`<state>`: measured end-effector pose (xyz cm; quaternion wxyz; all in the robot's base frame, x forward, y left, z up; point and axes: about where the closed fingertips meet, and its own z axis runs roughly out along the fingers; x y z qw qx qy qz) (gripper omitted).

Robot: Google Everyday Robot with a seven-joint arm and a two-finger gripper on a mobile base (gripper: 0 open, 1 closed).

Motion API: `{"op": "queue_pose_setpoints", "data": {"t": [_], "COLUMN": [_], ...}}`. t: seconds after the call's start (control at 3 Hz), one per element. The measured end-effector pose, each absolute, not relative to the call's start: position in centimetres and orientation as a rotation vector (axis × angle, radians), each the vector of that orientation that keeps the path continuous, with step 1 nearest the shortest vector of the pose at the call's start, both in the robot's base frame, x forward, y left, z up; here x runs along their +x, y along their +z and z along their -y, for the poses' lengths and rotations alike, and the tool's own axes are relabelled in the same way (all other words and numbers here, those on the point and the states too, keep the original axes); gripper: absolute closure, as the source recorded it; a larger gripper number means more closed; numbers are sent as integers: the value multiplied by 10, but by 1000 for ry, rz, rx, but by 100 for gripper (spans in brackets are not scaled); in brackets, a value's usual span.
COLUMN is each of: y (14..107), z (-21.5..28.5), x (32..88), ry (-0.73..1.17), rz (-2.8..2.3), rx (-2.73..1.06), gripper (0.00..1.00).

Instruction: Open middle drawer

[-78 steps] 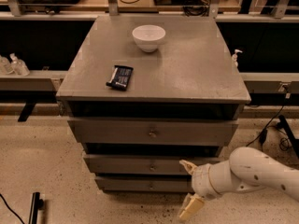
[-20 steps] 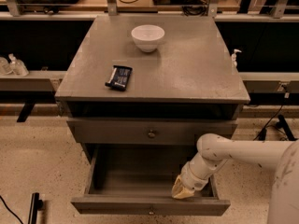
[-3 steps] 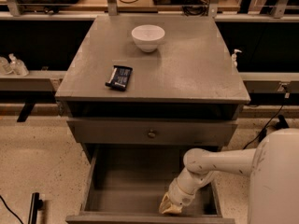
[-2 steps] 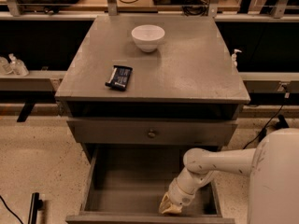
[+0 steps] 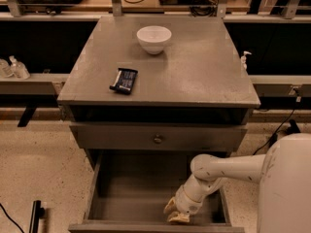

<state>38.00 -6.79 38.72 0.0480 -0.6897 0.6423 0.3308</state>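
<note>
The middle drawer (image 5: 131, 188) of the grey cabinet stands pulled far out toward me, its inside bare; its front panel lies along the bottom edge of the view and its knob is out of view. My gripper (image 5: 176, 212) is inside the drawer at its front right, just behind the front panel, fingers pointing down. The white arm (image 5: 228, 168) reaches in from the right. The top drawer (image 5: 158, 138) with its round knob is shut above it. The lowest drawer is hidden.
A white bowl (image 5: 154, 38) and a dark flat packet (image 5: 124, 80) lie on the cabinet top (image 5: 194, 72). A dark object (image 5: 35, 215) lies on the speckled floor at the left. Cables run at the right. A shelf runs behind the cabinet.
Since one second ago only my gripper's fingers have visibly moved, slightly, inside the drawer. Much earlier the drawer was shut and the gripper was at its front; the drawer has since been pulled out.
</note>
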Motion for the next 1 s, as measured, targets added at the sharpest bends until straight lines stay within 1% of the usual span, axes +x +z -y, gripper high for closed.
{"op": "queue_pose_setpoints", "data": {"t": [0.33, 1.0], "y": [387, 387], "z": [69, 70], "x": [382, 385], "ry": [1009, 1009], "rz": [-1958, -1958], "rx": [-2103, -2103], "gripper": [12, 58]}}
